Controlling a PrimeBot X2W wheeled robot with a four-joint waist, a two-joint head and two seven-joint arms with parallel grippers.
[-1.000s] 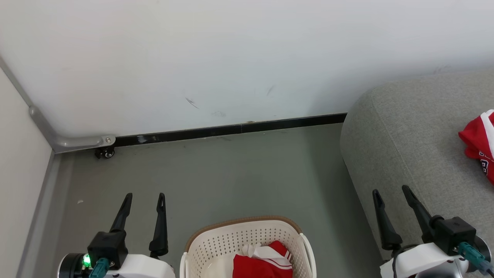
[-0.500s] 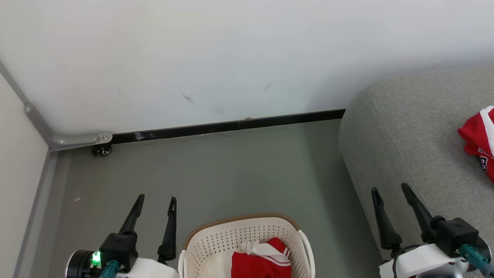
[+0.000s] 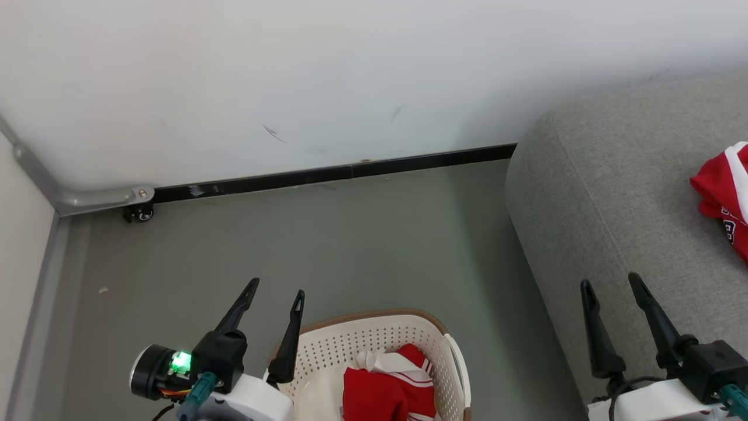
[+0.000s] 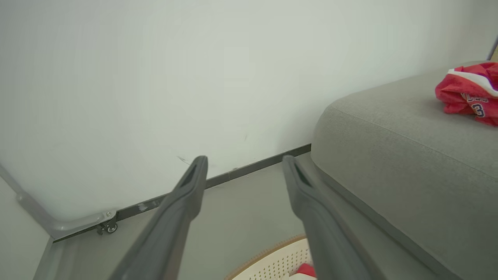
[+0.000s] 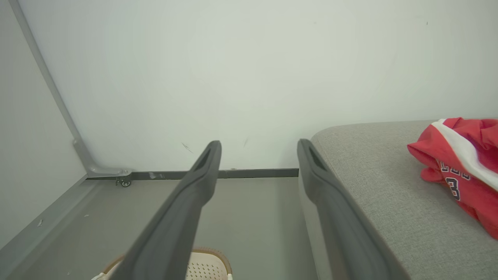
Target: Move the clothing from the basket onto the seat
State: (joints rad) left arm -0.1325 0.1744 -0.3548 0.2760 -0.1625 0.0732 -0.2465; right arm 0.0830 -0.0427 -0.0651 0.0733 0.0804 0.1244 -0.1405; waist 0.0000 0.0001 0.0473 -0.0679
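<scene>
A cream basket (image 3: 374, 342) with a brown rim stands on the floor at the bottom centre, and a red garment with white stripes (image 3: 385, 389) lies inside it. My left gripper (image 3: 274, 289) is open and empty, just left of the basket's rim. On the right, the grey seat (image 3: 613, 193) carries a red jersey with lettering (image 3: 724, 193). My right gripper (image 3: 610, 283) is open and empty over the seat's front corner. In the left wrist view the basket (image 4: 272, 260) peeks in below the fingers, with the jersey (image 4: 467, 93) on the seat (image 4: 408, 147).
A white wall with a dark skirting strip (image 3: 327, 174) closes off the far side. A grey metal frame with a small caster (image 3: 137, 211) sits in the left corner. Grey floor (image 3: 350, 245) lies between the basket and the wall.
The camera has tipped, so the whole picture shifted up a little. My left gripper has moved right and forward toward the basket's rim. The right gripper has stayed nearly where it was.
</scene>
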